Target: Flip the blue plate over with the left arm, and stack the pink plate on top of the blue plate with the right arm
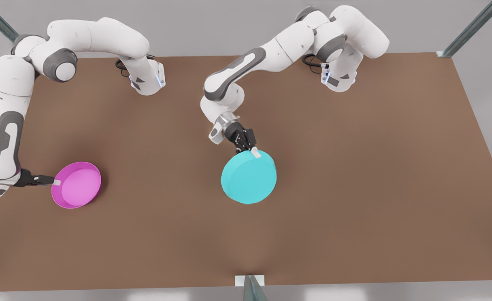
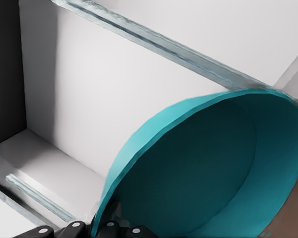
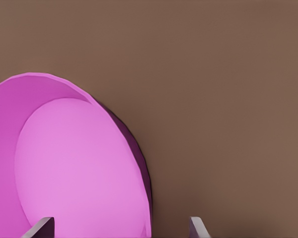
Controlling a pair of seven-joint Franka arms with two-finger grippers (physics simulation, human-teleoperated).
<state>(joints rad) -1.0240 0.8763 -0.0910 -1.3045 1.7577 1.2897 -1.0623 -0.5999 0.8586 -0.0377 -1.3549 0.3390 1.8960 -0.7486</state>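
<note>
Front view, reading from its left side: the right gripper (image 1: pixel 56 182) is sitting low over the brown table (image 1: pixel 354 167), at the end of the white arm that is curving down the front view's left edge, and it is reaching sideways to the rim of the pink plate (image 1: pixel 77 184). One light fingertip is showing at the plate's near edge, touching or just meeting the rim. In the right wrist view the two fingertips (image 3: pixel 39 229) are standing well apart, so the fingers are spread rather than clenched, with one tip in front of the pink plate (image 3: pixel 79 168) and the other over bare table (image 3: pixel 228 99). The pink plate is lying hollow side up (its lighter flat inside is facing the camera), near the table's left part in the front view. Moving rightward, near the middle of the table, the blue plate (image 1: pixel 249 176) is showing its flat base upward, tilted somewhat, with its rim side turned down. The left gripper (image 1: pixel 252 150) is gripping it at the edge farthest from the camera, one light fingertip lying on the base by the rim. In the left wrist view the blue plate (image 2: pixel 213 168) is showing its darker hollow side, and the black finger bodies (image 2: pixel 109 229) are clamping its rim, one on each side. The two plates are lying well apart
</note>
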